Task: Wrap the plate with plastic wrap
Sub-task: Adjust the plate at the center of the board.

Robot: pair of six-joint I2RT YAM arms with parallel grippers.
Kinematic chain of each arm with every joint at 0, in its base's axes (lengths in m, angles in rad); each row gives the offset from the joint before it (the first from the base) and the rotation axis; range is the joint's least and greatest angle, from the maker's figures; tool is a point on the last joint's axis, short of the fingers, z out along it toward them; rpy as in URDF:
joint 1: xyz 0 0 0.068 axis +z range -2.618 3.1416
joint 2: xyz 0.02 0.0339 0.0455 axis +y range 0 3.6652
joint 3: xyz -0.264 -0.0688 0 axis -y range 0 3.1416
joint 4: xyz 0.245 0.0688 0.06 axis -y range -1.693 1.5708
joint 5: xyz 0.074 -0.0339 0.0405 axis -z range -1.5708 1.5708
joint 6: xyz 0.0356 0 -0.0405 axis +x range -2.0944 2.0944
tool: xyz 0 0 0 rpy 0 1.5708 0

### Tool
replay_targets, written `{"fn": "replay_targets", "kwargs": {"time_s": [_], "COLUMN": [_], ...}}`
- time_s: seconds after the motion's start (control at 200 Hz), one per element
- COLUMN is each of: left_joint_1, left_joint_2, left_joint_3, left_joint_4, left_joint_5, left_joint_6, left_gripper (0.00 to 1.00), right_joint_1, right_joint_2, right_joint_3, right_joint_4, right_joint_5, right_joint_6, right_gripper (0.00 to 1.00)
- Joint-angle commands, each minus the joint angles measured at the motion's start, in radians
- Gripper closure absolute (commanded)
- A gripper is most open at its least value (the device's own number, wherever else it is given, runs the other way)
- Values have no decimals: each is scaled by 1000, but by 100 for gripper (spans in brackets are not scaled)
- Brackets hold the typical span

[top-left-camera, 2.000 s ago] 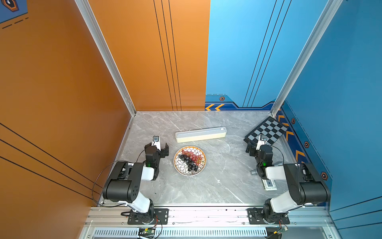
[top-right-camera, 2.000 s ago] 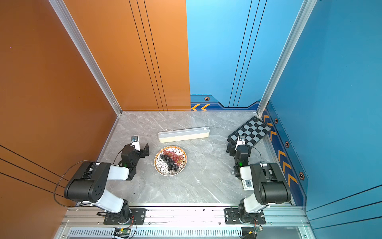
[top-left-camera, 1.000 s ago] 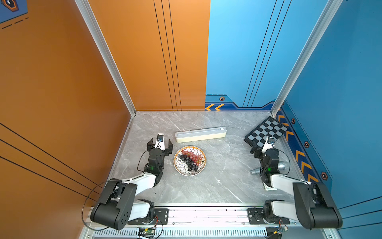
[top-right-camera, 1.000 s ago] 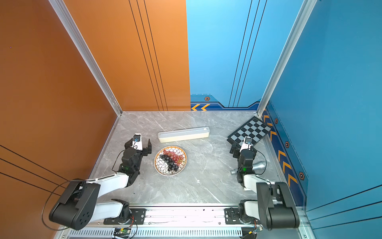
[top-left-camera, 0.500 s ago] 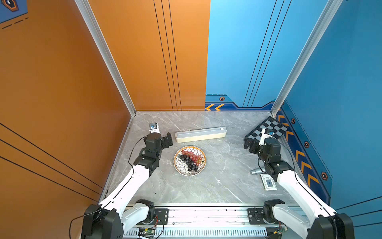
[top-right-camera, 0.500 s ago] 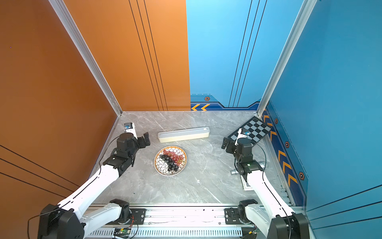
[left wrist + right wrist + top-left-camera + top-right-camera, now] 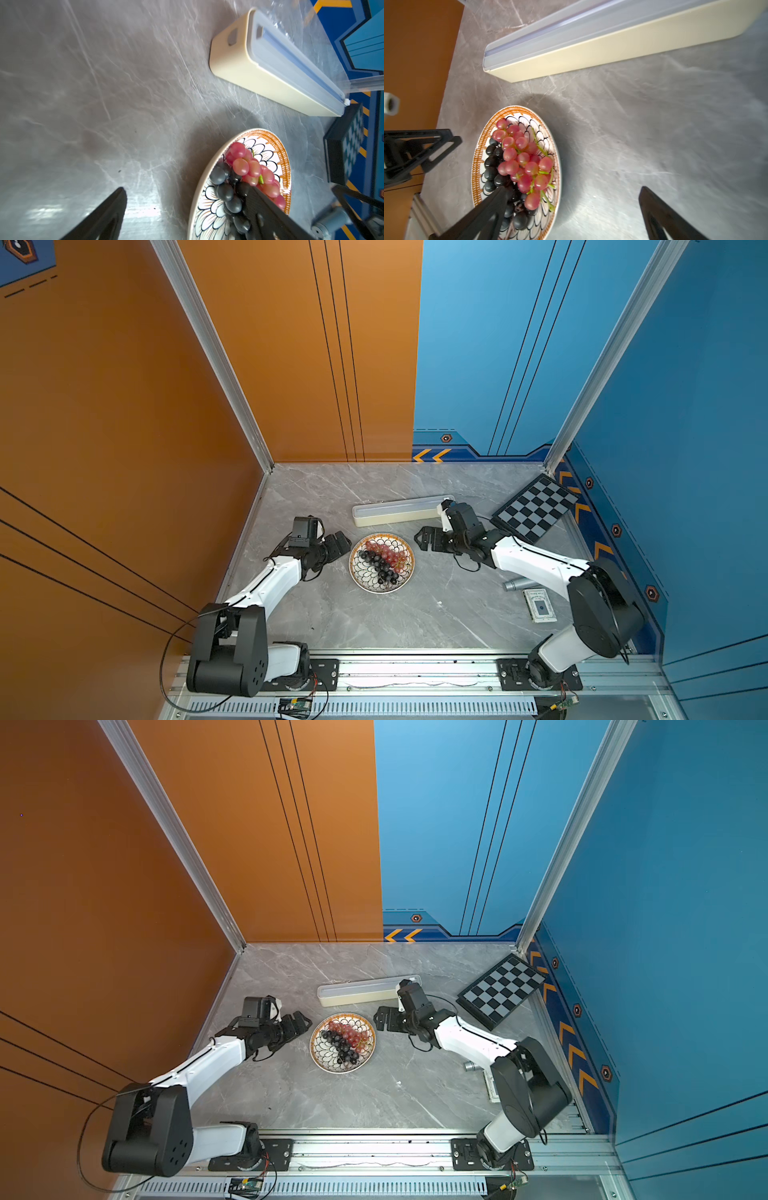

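Plate [image 7: 365, 578], scale-patterned, orange-rimmed, under red and seemingly purple grapes [image 7: 384, 558]

A: What sort of place?
B: Robot test cell, lab-built. Orange wall panels [image 7: 124, 406] and blue wall panels [image 7: 685, 406] on aluminium posts [image 7: 217, 360] box in a grey marbled surface [image 7: 415, 622].
A: Further evidence?
B: Left arm [image 7: 270, 585] and right arm [image 7: 540, 564] bolted to a slotted front rail [image 7: 415, 674], bare circuit board [image 7: 296, 703] below it. Household bits, a plate [image 7: 362, 577] and a chessboard [image 7: 535, 512], lie on the surface.

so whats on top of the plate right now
Red grapes and dark grapes lie bunched on the plate. Nothing covers them. The plate's middle beneath the bunch is hidden.
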Motion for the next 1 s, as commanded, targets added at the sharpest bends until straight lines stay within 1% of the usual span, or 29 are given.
{"fn": "replay_targets", "kwargs": {"time_s": [0.0,0.07,0.14,0.28,0.446,0.721,0.996], "left_joint_1": [-3,-10,-16,-38,-89,-191,-313], "left_joint_2": [36,36,28,37,57,104,228], "left_joint_3": [-16,-22,-29,-39,-46,6,122], "left_joint_4": [63,70,76,84,101,149,194], "left_joint_5": [116,118,125,169,171,172,141], "left_joint_6": [-54,-61,-73,-100,-133,-188,-224], "left_gripper": [9,8,7,6,5,4,4], "right_joint_1": [22,35,46,56,62,49,2], "right_joint_2": [88,138,173,208,223,206,143], "right_joint_3": [12,10,6,6,4,-4,-65], "right_joint_4": [191,269,320,330,344,323,306], "right_joint_5": [-96,-121,-135,-149,-170,-184,-180], "right_joint_6": [170,233,266,285,307,315,303], "right_gripper": [0,0,1,0,0,0,0]}}
